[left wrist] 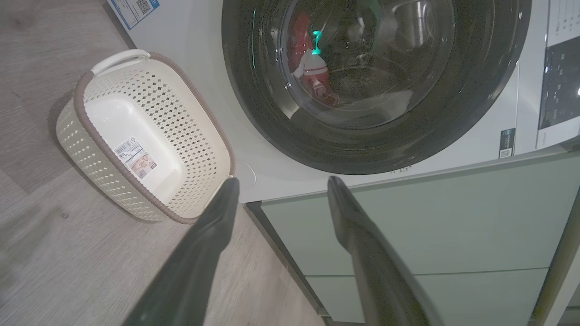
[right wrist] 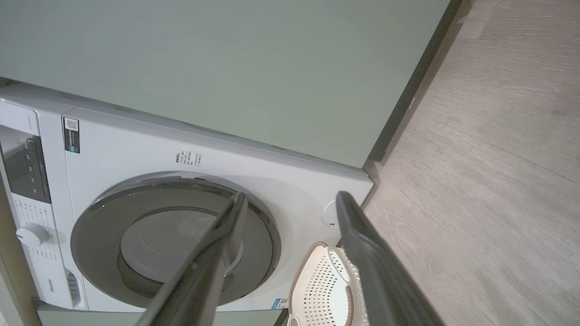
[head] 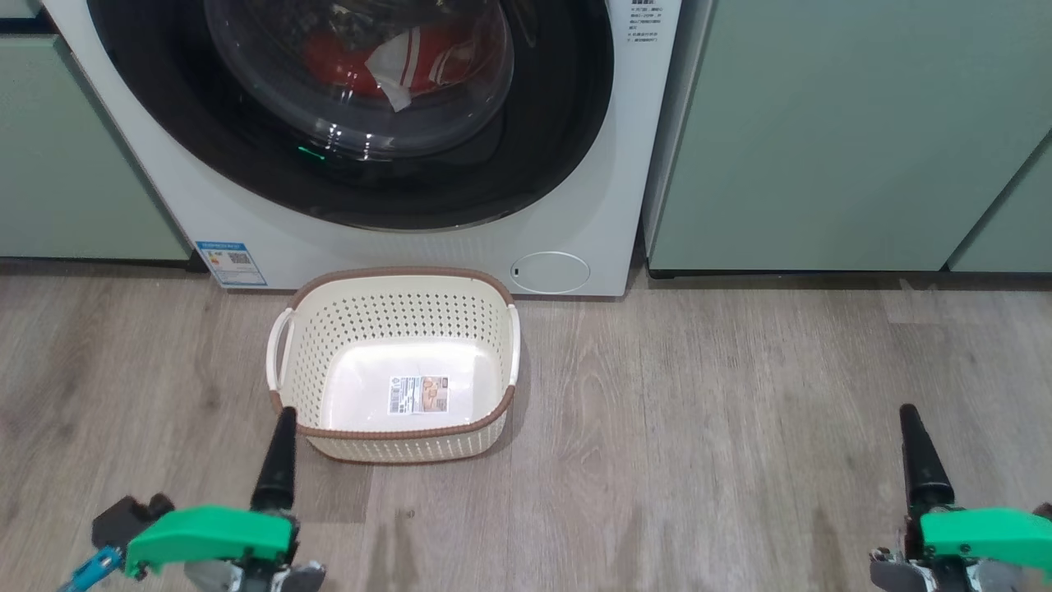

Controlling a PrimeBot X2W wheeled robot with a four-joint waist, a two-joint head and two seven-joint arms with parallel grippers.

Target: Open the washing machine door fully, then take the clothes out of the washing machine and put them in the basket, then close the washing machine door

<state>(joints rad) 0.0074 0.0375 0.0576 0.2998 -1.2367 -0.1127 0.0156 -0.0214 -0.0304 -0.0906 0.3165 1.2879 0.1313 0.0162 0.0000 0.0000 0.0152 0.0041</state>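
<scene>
Washing machine door (head: 353, 136) is seen slightly ajar. Its wide black rim is set a little off the white front of the washing machine (head: 592, 222), and its lower edge is set well above the machine's base. Through the bulging glass the clothes (head: 411, 62) are seen inside the drum, red with white stripes, bunched in the upper middle of the window.

The basket (head: 399, 316) is placed on the wooden floor (head: 699, 411) on the near side of the machine, below the door. Its far brown rim is set close to the machine's base, with no floor seen between them. A label sticker (head: 418, 395) is seen on its base.

The machine is flanked by a pale green cabinet on the right (head: 822, 123) and another on the left (head: 66, 148). Their dark lower edges are set roughly in line with the machine's base.

The left fingers (left wrist: 217, 217) are spread wide apart and nothing is gripped. In the head view one of them is seen low at the left, with its tip drawn over the basket's near left corner. Contact there cannot be judged. The right fingers (right wrist: 358, 226) are likewise spread wide with nothing between them, and are held near and far to the right, well apart from the basket.

A broad stretch of floor is seen between the basket's right side and the right fingers, and a narrower stretch to the basket's left.
</scene>
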